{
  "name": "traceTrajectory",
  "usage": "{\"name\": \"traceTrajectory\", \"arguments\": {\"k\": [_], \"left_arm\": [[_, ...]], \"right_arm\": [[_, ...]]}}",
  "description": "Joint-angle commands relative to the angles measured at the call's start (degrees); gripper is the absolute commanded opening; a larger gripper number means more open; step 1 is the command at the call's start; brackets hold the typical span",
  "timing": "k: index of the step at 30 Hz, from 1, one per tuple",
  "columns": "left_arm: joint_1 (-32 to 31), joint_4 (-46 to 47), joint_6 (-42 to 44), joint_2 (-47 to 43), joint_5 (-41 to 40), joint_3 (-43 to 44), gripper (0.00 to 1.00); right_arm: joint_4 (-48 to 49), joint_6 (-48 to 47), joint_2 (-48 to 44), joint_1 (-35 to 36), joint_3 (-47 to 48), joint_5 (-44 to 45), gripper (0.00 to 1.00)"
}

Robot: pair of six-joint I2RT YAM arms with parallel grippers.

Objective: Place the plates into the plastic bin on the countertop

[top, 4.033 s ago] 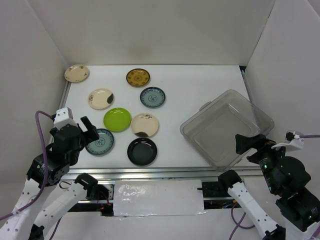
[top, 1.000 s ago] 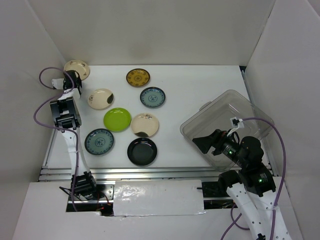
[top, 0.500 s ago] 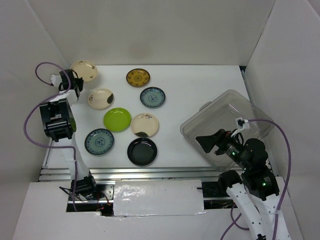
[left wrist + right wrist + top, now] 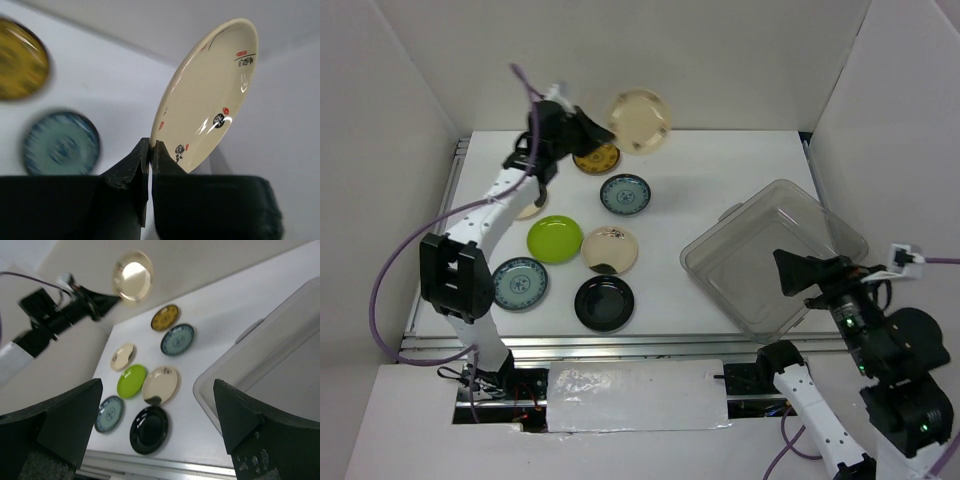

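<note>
Left gripper (image 4: 150,150) pinches cream plate (image 4: 639,121) aloft; my right gripper (image 4: 798,272) spread over bin (image 4: 760,225) edge; seven plates (image 4: 555,240) lie outside it.

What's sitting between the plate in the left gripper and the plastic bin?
Only bare countertop. In the top view no plate lies between the cream plate held up by the left gripper and the plastic bin.

You have the right hand (image 4: 158,384) with fingers spread wide, framing seven plates (image 4: 131,381) flat on the worktop (image 4: 220,310), the black plate (image 4: 149,426) nearest. The plastic bin (image 4: 260,360) sits right of them. Upper left, the left hand (image 4: 106,300) pinches a cream plate (image 4: 132,276) aloft.
</note>
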Motion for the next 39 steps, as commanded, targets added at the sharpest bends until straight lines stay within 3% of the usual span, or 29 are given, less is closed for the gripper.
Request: {"name": "traceTrajectory", "arguments": {"k": [1, 5, 11, 18, 20, 24, 31, 36, 37, 39], "left_arm": [[-11.5, -7.0, 7.1, -2.3, 5.7, 4.3, 0.00], [-24.9, -13.8, 11.2, 3.0, 2.1, 13.1, 0.00], [-33.8, -14.7, 12.2, 15.9, 3.0, 22.0, 0.00], [-35.7, -13.1, 9.3, 35.7, 6.8, 39.8, 0.00], [-36.0, -11.4, 8.4, 39.0, 6.8, 40.8, 0.00], [-36.9, -7.4, 8.8, 40.4, 5.3, 39.5, 0.00], [-39.0, -8.5, 10.5, 40.3, 2.8, 39.8, 0.00], [-39.5, -9.4, 10.3, 40.2, 1.9, 39.1, 0.12], [-39.6, -9.4, 10.0, 40.2, 2.0, 38.9, 0.23], [-39.7, -9.3, 9.8, 39.9, 2.4, 38.5, 0.33]], "right_arm": [[-6.3, -1.9, 0.5, 0.1, 9.1, 8.3, 1.00], [-11.5, -2.7, 1.1, 0.2, 17.4, 11.9, 1.00], [-15.7, -1.4, 0.4, 0.9, 20.3, 11.5, 1.00], [-16.9, -1.8, 0.0, 1.0, 20.9, 8.6, 1.00], [-17.0, -2.2, -0.3, 1.3, 21.3, 9.4, 1.00], [-17.5, -2.6, -0.5, 2.1, 21.3, 10.2, 1.00], [-17.1, -2.3, -1.9, 3.4, 19.3, 11.5, 1.00], [-16.4, -1.8, -2.6, 4.3, 18.0, 11.5, 1.00], [-16.4, -1.6, -2.6, 4.3, 17.9, 11.5, 1.00], [-16.3, -1.6, -2.5, 4.5, 17.8, 11.3, 1.00]]}}
